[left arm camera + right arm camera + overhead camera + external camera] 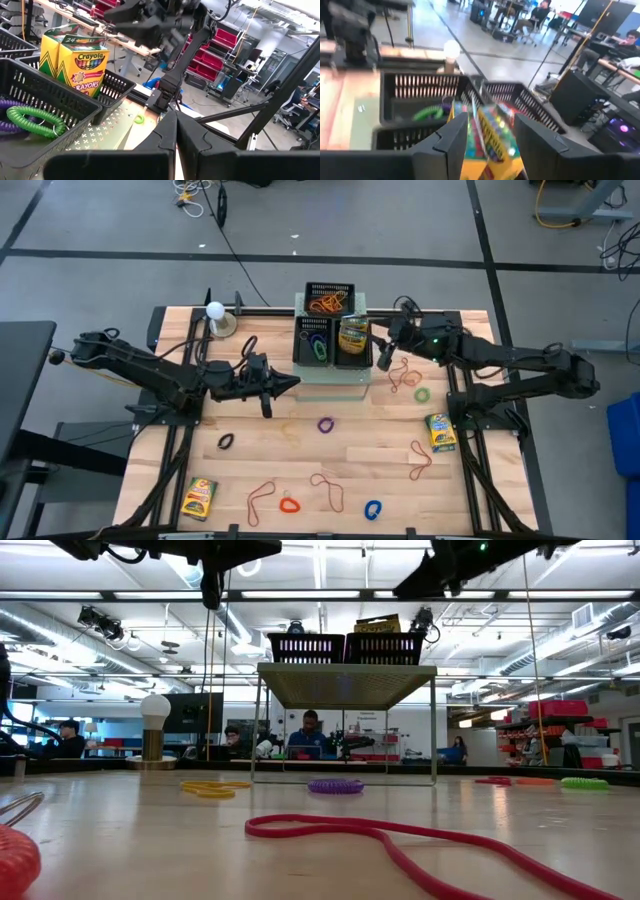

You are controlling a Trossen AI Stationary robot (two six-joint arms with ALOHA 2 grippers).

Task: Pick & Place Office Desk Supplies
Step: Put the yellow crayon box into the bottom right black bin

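Blurred crayon box (492,137) (lower end cut off)

Right gripper (490,145) spread above crayon box (492,137) in mesh tray (530,107).

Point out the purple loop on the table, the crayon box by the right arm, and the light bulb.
Purple loop (325,424), high view, on the ring's band.
Crayon box (440,432), high view, middle of its top face.
Light bulb (214,309), high view, on the white globe.
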